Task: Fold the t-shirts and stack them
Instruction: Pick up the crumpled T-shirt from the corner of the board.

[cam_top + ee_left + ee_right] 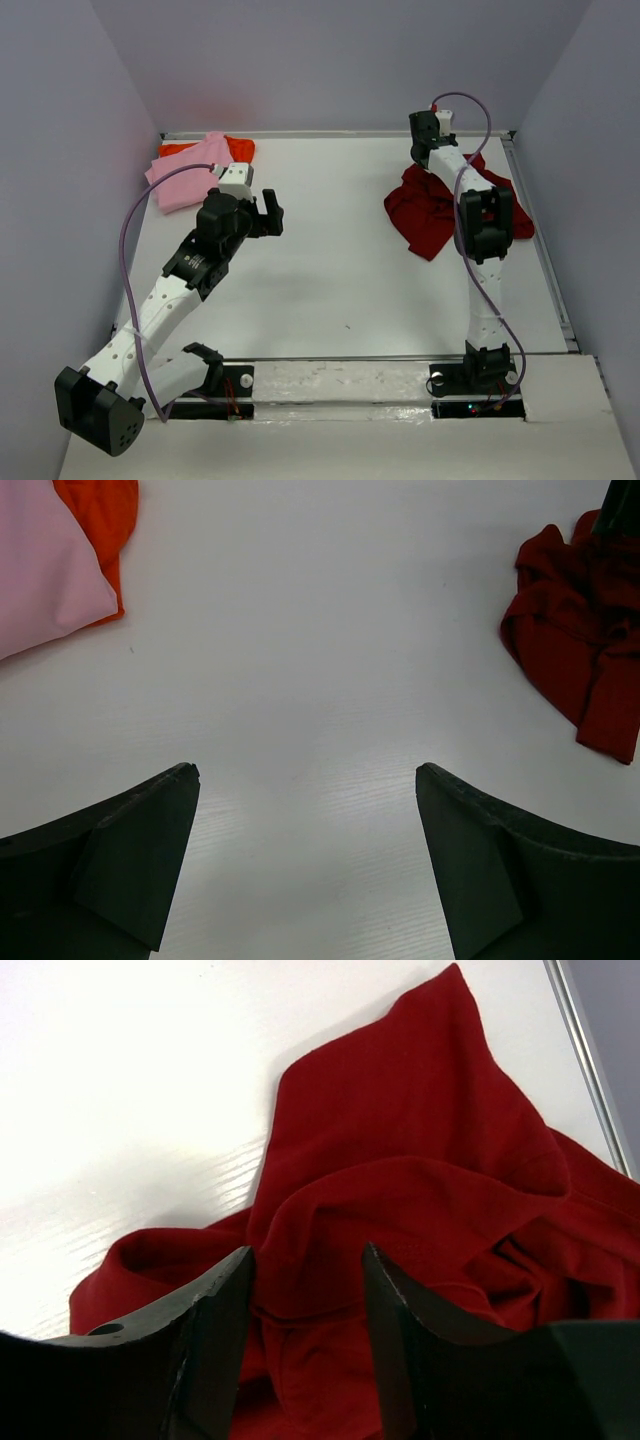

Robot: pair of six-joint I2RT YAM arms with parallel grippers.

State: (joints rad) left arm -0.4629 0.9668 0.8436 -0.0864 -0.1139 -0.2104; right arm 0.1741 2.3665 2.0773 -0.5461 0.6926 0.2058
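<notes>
The dark crimson t-shirt (425,212) lies crumpled at the back right of the table. My right gripper (305,1255) is down on it with a raised fold of the crimson cloth (400,1140) filling the gap between its fingers. From the top view those fingers are hidden under the wrist. The light pink t-shirt (188,172) lies folded at the back left on top of the orange-red t-shirt (240,148). My left gripper (268,212) hovers just right of that pile, open wide over bare table (305,770), nothing in it. The left wrist view shows pink cloth (45,570), orange-red cloth (105,515) and crimson cloth (580,640).
A white table (340,290) is boxed in by grey walls on three sides. A metal rail (545,260) runs along its right edge, close to the crimson shirt. Purple cables loop off both arms.
</notes>
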